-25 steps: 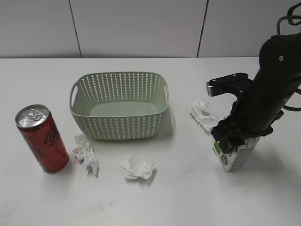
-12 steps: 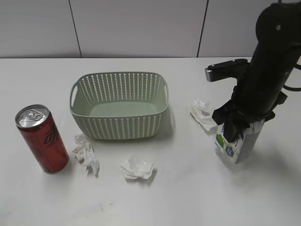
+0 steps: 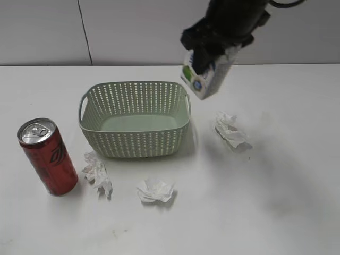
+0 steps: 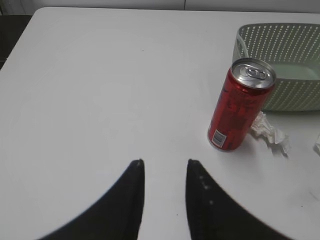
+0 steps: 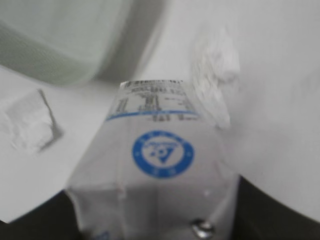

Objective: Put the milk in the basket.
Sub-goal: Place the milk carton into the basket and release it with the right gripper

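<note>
- Milk (image 3: 206,75) hangs tilted in the air, clamped in the right end effector (image 3: 212,50), above the basket's (image 3: 135,119) right rim.
- Basket sits on the table (image 3: 276,180), with a red can (image 3: 48,156) to its left.
- Left end effector (image 4: 165,167) hovers over bare table, its jaws narrowly parted and holding nothing.
</note>
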{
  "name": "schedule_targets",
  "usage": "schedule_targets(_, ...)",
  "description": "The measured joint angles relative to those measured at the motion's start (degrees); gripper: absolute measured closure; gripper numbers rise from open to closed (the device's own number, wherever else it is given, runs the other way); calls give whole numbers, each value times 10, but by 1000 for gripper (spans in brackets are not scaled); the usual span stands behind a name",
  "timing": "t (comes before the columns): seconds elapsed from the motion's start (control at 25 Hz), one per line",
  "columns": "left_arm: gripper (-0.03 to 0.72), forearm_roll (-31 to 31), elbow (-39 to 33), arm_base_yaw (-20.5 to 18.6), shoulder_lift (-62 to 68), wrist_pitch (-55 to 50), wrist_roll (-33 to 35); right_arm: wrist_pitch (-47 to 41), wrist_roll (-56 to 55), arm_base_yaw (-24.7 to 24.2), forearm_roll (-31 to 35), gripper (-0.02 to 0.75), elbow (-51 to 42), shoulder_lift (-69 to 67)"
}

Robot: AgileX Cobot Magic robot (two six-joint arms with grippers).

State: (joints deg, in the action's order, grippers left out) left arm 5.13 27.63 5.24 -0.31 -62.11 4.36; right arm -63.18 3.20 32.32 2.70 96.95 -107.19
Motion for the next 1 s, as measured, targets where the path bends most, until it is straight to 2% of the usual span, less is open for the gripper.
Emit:
schedule_targets(0.2, 458, 0, 0, 0, 0, 0, 0, -8, 1, 50, 2, 372, 127, -83)
schedule_targets(0.36, 458, 0, 0, 0, 0, 0, 0, -8, 2, 72, 3, 372, 186, -153)
schedule_targets(0.68, 459, 0, 0, 0, 0, 0, 0, 21, 3, 75, -30, 372, 195, -256)
schedule_targets(1.0, 459, 0, 0, 0, 0, 0, 0, 63, 7, 75, -32, 372, 196, -291)
